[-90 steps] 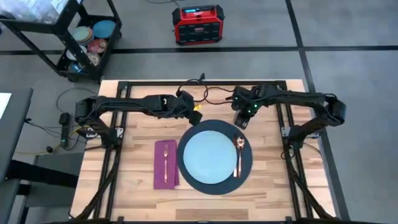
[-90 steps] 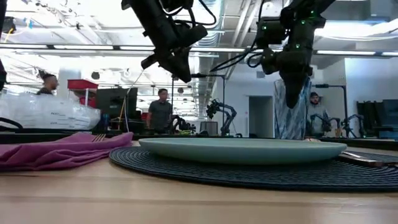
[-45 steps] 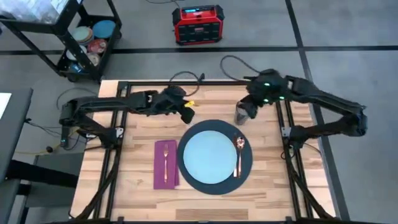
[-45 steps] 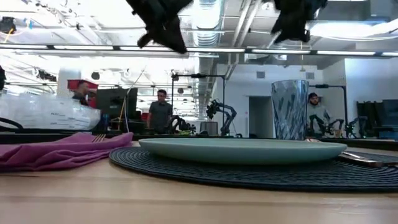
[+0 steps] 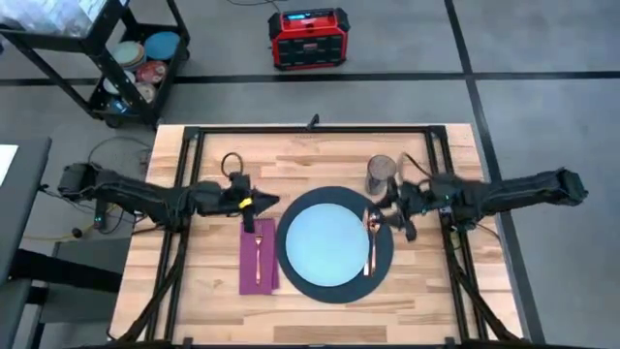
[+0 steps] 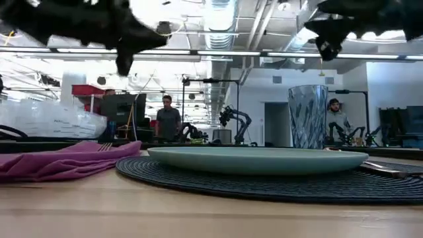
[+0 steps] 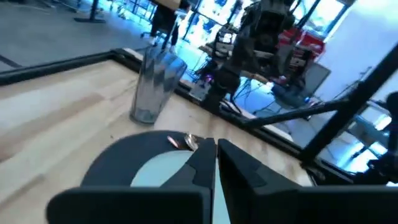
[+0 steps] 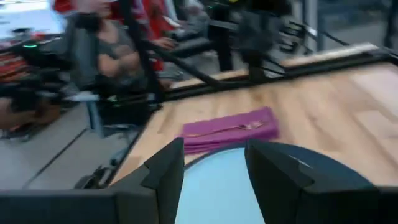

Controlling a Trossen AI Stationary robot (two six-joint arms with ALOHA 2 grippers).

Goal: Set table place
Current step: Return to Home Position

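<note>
Since the counter [image 5: 320,325] holds the mat [image 5: 334,297] centred, plate [image 5: 327,242] on it, napkin [image 5: 249,276] left, glass [image 5: 380,175] far right and cutlery [image 5: 371,247], we judge homing underway: left jaws over napkin narrow, right jaws near glass wide, both empty; arms must fold back

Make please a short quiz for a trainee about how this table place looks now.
1. True or false: the fork lies on the napkin.
2. The tumbler stands: A on the napkin; B on the table beside the mat; C at the mat's centre.
3. Which is open, left gripper or right gripper?
Key: 1 true; 2 B; 3 right gripper.
</note>
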